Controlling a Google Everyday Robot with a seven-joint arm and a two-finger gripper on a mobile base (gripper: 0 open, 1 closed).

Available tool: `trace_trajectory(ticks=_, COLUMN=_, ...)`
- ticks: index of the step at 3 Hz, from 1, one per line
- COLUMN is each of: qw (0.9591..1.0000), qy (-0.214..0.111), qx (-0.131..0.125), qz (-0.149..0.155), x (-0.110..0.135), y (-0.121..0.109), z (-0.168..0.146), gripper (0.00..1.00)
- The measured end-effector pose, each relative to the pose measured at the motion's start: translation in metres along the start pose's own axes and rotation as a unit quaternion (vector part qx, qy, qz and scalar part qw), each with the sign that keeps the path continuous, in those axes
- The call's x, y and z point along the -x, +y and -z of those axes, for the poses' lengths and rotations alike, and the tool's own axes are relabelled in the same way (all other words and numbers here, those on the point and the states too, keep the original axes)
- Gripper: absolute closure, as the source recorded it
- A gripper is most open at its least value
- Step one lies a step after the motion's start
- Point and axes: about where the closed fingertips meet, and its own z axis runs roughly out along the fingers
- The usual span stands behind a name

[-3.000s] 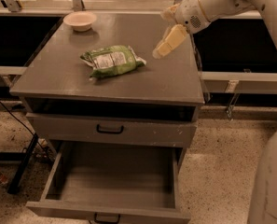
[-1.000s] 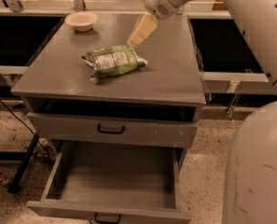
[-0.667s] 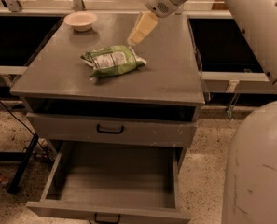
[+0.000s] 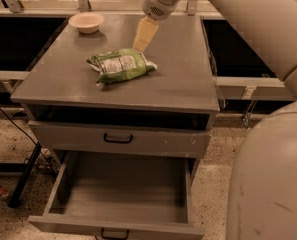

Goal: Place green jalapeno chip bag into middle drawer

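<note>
The green jalapeno chip bag (image 4: 120, 65) lies flat on the grey cabinet top (image 4: 183, 84), left of centre, white panel facing up. My gripper (image 4: 141, 43) hangs from the arm coming in from the upper right. It points down and its tip is just behind the bag's right end, close above it and not holding it. The middle drawer (image 4: 123, 191) is pulled out below, with a bare grey floor and a black pull handle (image 4: 114, 233) at its front edge.
A round beige bowl (image 4: 86, 21) sits at the back left corner of the top. A closed drawer front with white scuffs (image 4: 119, 139) is above the open drawer. My robot body (image 4: 270, 184) fills the lower right. Black stand legs (image 4: 23, 176) are at the left.
My gripper has moved left across the cabinet top from the right side to just behind the bag. The bag, bowl and drawer have not moved.
</note>
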Motion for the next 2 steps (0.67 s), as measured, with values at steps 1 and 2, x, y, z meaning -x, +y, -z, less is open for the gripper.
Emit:
trace_trajectory(ticks=1, qw=0.9994, qy=0.030, qx=-0.014, qz=0.012, x=-0.0066, y=-0.0035, z=-0.0053, gripper=0.00)
trace_trajectory(ticks=2, qw=0.9994, qy=0.030, qx=-0.014, qz=0.012, x=-0.0066, y=-0.0035, z=-0.0053, gripper=0.00)
